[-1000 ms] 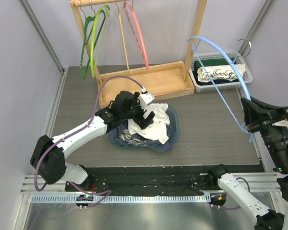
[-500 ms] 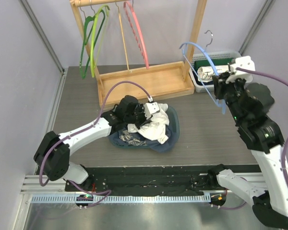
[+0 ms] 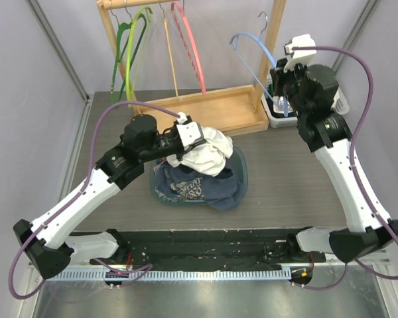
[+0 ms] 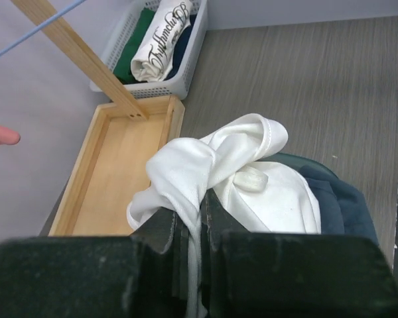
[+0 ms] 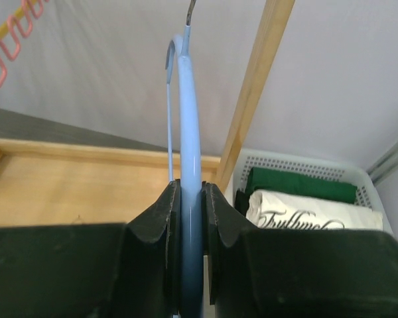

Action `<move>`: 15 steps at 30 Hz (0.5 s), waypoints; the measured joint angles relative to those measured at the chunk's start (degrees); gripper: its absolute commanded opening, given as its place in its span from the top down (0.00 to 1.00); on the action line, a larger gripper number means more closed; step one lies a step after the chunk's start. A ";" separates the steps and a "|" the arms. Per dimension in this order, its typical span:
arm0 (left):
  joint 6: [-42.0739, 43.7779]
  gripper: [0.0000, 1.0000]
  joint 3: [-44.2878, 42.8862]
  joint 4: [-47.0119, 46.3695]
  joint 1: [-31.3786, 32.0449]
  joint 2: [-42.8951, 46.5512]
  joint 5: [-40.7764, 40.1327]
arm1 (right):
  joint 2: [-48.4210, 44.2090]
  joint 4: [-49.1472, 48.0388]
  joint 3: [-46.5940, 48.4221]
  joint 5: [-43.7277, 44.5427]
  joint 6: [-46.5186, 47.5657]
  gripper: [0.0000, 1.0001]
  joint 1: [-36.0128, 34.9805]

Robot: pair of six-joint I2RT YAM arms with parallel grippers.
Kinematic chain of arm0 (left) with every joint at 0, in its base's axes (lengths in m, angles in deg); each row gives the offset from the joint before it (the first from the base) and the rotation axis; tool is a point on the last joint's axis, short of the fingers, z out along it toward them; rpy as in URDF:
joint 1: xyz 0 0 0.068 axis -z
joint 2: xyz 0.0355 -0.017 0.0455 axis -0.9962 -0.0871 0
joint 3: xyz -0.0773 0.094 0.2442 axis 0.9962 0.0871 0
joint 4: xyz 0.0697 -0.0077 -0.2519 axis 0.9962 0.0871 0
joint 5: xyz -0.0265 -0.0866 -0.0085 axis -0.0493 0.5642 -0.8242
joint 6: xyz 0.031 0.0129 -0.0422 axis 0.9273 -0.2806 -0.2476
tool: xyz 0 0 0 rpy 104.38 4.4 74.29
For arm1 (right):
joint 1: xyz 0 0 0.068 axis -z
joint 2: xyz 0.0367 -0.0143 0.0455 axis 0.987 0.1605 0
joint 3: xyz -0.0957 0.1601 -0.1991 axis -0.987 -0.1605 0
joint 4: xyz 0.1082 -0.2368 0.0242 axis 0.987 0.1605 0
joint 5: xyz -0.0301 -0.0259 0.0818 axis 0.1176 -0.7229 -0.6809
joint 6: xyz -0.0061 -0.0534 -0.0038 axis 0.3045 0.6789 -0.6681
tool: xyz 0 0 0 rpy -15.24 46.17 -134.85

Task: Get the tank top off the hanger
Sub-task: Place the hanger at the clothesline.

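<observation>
The white tank top [image 3: 207,151] is bunched over a dark blue garment [image 3: 198,187] at the table's middle. My left gripper [image 3: 184,134] is shut on a fold of the tank top [image 4: 233,173], with the cloth pinched between its jaws [image 4: 202,213] and raised a little. My right gripper [image 3: 283,98] is shut on the light blue hanger [image 3: 251,54], held up beside the rack's right post. The hanger's bar [image 5: 190,112] runs straight up between the right gripper's [image 5: 191,199] jaws. The hanger carries no cloth.
A wooden rack [image 3: 273,40] on a tray base [image 3: 219,109] stands at the back, holding green [image 3: 128,56], tan [image 3: 169,53] and pink [image 3: 190,48] hangers. A white basket [image 4: 176,63] of folded clothes sits to the right of the right post. Grey walls close both sides.
My left gripper has shut on the tank top and drawn it up. My right arm has swung the blue hanger from the far right up to the rack's right post.
</observation>
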 measured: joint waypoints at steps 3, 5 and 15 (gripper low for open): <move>0.00 0.79 1.62 -0.02 0.00 2.71 0.85 | 5.27 -1.73 5.64 -2.23 0.13 0.99 1.40; 0.04 0.83 4.59 -0.09 0.00 3.63 1.25 | 8.81 -2.49 9.73 -3.19 0.37 0.99 1.97; 2.56 1.00 15.28 6.84 0.00 5.55 3.39 | 21.03 -2.27 26.91 -7.02 1.49 0.99 2.25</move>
